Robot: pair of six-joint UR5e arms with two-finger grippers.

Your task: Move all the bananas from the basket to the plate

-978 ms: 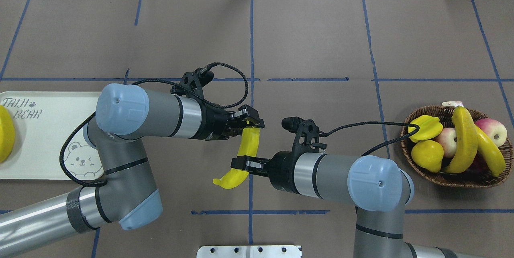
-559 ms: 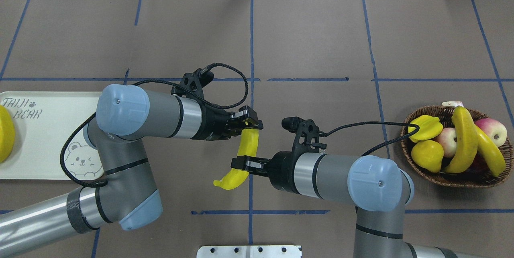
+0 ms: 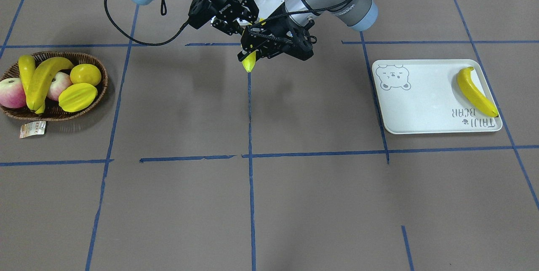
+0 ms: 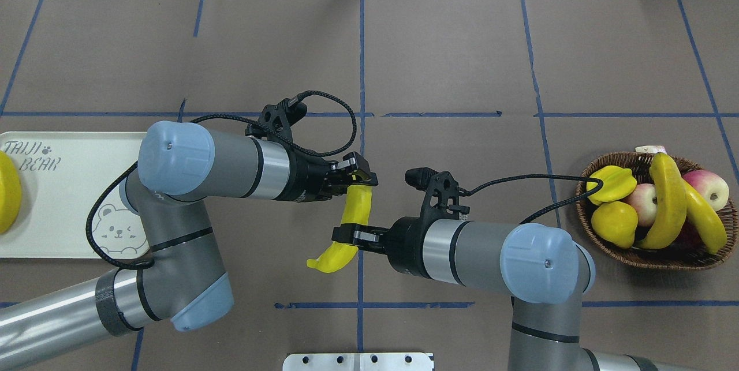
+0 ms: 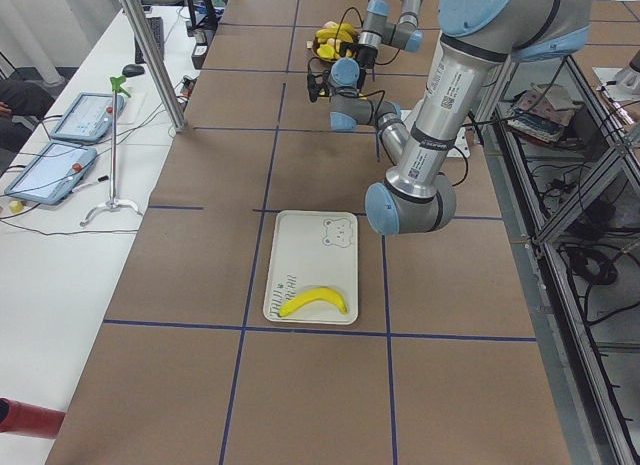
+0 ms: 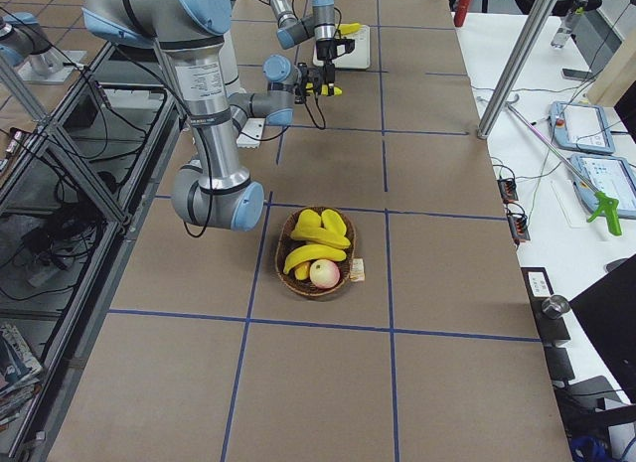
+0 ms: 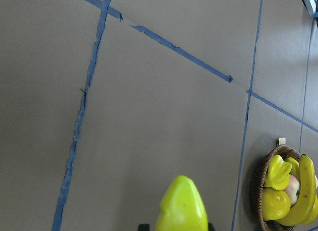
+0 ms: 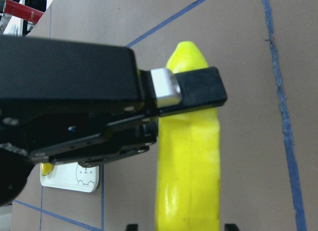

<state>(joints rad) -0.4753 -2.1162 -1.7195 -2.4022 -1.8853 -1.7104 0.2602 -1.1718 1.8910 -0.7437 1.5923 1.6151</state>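
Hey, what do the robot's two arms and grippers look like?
The left arm and right arm are grey tubes with light-blue joint caps. The left gripper and right gripper are black, two-fingered. A black braided cable runs to each wrist.

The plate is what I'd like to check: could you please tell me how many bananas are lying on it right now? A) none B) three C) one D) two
C: a single banana lies on the plate, next to the lettering at the end away from the bear face.
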